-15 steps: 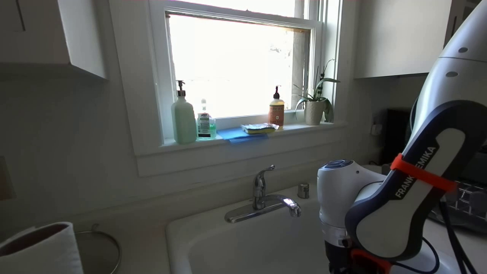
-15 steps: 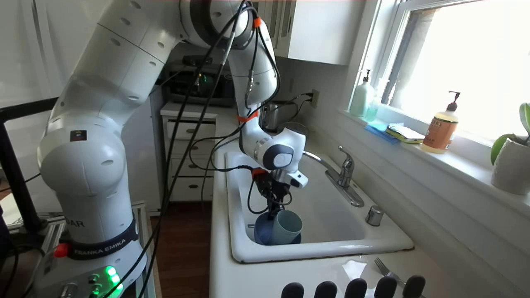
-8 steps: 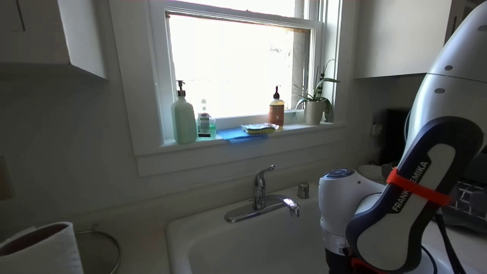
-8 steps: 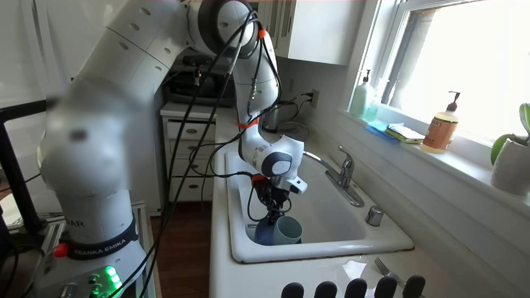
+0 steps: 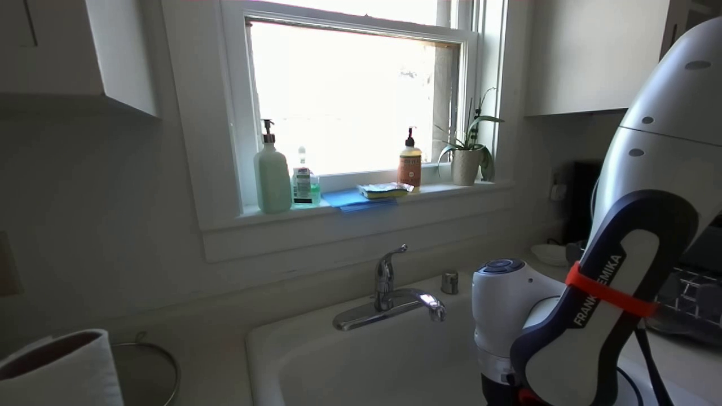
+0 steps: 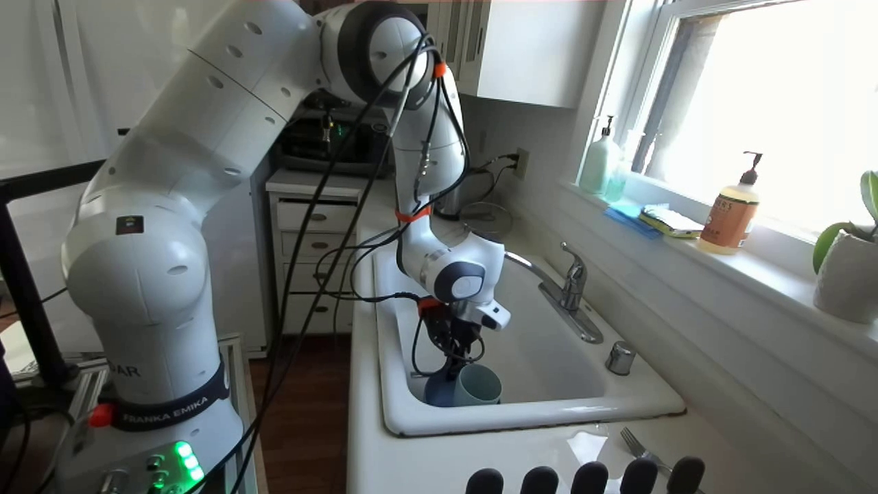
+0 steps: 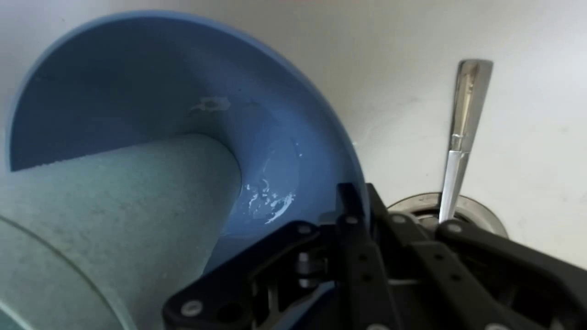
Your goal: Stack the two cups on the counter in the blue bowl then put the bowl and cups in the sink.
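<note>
The blue bowl is inside the white sink, tilted, near its front corner. It also shows in an exterior view. A pale teal cup leans mouth up in the bowl. A second rim in the wrist view suggests the other cup is nested with it. In an exterior view I see one cup mouth. My gripper is shut on the bowl's wall, one finger inside and one outside. Its tips are hidden in an exterior view. Whether the bowl rests on the sink floor I cannot tell.
A silver utensil lies in the sink with its end over the drain. The chrome faucet stands at the sink's wall side. A fork and several black handles are on or before the counter.
The arm has lowered. The gripper, bowl and cups have moved slightly down in the sink, and the cup has shifted a little. The gripper has kept its hold.
</note>
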Action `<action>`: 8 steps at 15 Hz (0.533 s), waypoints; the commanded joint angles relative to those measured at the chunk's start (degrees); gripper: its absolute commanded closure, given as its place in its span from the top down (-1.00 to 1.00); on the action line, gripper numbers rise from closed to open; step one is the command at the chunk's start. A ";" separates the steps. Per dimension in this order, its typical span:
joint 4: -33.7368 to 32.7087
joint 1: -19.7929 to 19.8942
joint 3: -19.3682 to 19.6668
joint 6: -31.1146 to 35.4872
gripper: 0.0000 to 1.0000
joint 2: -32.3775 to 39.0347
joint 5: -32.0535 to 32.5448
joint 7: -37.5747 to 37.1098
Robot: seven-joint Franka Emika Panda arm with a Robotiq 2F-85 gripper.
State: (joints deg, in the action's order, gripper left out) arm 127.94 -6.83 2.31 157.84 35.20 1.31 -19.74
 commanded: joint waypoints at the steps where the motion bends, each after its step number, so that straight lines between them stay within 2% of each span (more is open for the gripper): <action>1: -1.60 -0.26 0.59 0.41 -0.55 1.37 -1.22 1.62; 8: -2.41 0.13 0.32 -0.20 0.38 1.47 -1.54 2.06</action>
State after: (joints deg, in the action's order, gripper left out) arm 126.64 -6.79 2.60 157.83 35.93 1.27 -19.62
